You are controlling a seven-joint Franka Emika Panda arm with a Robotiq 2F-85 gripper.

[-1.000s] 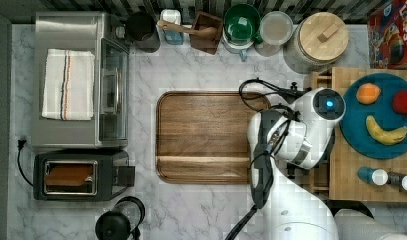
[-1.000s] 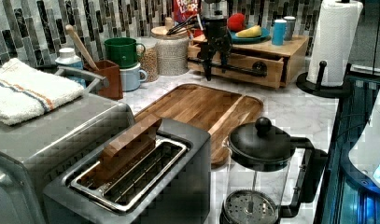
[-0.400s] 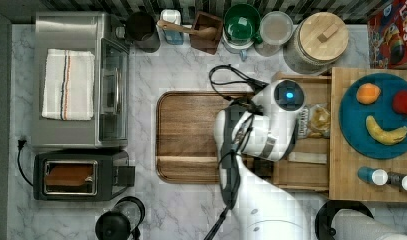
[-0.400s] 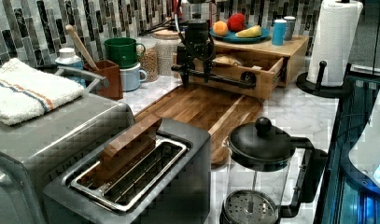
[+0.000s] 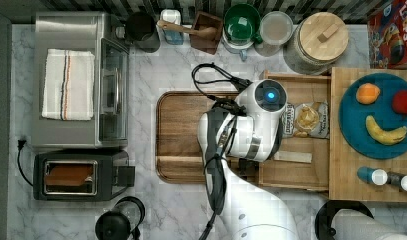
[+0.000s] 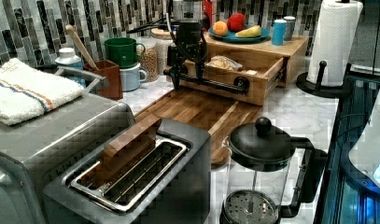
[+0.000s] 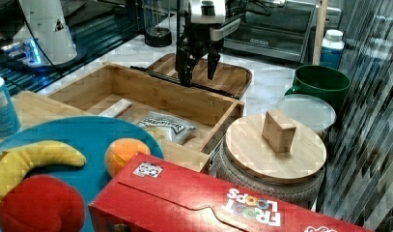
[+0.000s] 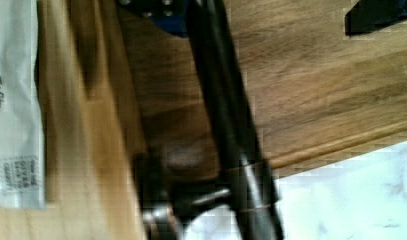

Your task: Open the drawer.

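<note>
End effector: mine hangs over the long black bar handle — fingers spread, one on each side of the bar, not pinching it.
Drawer: the light bamboo-wood box drawer stands pulled out from under the bamboo shelf, its front over the dark walnut cutting board on the marble table.
Inside: a crinkled snack bag — and a pale flat packet.

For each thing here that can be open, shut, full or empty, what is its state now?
drawer: pulled out, a snack bag inside.
hand: fingers spread, straddling the black handle bar.
toaster oven: glass door shut, folded towel on top.
toaster: a slice sits in its slot.
jar: wooden lid on.
</note>
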